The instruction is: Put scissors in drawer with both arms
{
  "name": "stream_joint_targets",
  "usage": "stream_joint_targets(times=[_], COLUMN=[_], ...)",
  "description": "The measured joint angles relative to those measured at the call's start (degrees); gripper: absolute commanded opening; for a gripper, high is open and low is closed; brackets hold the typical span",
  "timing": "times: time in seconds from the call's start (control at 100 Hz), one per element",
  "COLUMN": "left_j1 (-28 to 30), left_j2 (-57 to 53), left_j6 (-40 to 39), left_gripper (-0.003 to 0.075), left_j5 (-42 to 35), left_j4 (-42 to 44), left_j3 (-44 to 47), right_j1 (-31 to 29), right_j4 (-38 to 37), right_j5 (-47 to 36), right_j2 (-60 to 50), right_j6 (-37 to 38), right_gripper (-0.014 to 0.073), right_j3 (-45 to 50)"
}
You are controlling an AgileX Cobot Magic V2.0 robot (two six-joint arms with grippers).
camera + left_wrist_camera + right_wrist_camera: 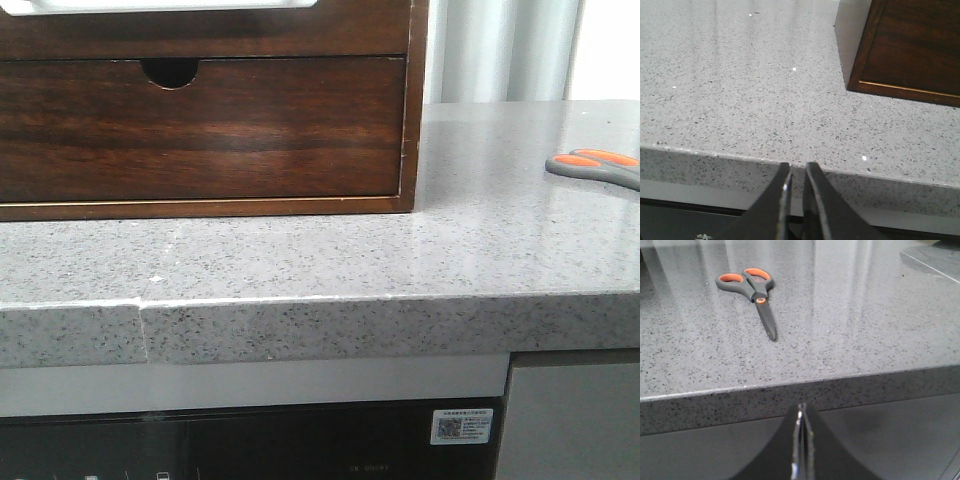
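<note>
The scissors (596, 168), grey with orange insets, lie flat on the counter at the far right edge of the front view, well right of the drawer. The drawer (200, 130) is a dark brown front, pushed in, with a half-round notch (171, 70) in its top edge. In the right wrist view the scissors (752, 287) lie closed on the counter, well beyond my right gripper (802, 407), which is shut and empty below the counter's front edge. My left gripper (796, 167) is empty at the counter's front edge, its fingers only a narrow slit apart. Neither gripper shows in the front view.
The drawer sits in a wooden cabinet (415, 100) on a speckled grey stone counter (450, 260); the cabinet's corner (910, 45) shows in the left wrist view. A dark appliance front (300, 445) lies under the counter.
</note>
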Motion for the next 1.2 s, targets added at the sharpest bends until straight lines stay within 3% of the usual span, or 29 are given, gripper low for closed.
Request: stream_joint_targets(times=[0.65, 1.2], left_j1=[0.00, 0.00], left_j2=[0.00, 0.00], left_j6=[0.26, 0.26], left_gripper=[0.0004, 0.0003], left_j5=[-0.10, -1.31], left_j4=[0.64, 6.50], left_j3=[0.00, 0.00], right_j1=[0.00, 0.00], right_j4=[0.00, -0.10], right_j5=[0.00, -0.26], right_j2=[0.00, 0.00], right_j6=[0.00, 0.00], right_gripper=[-0.0106, -0.0106], right_j3=[0.00, 0.00])
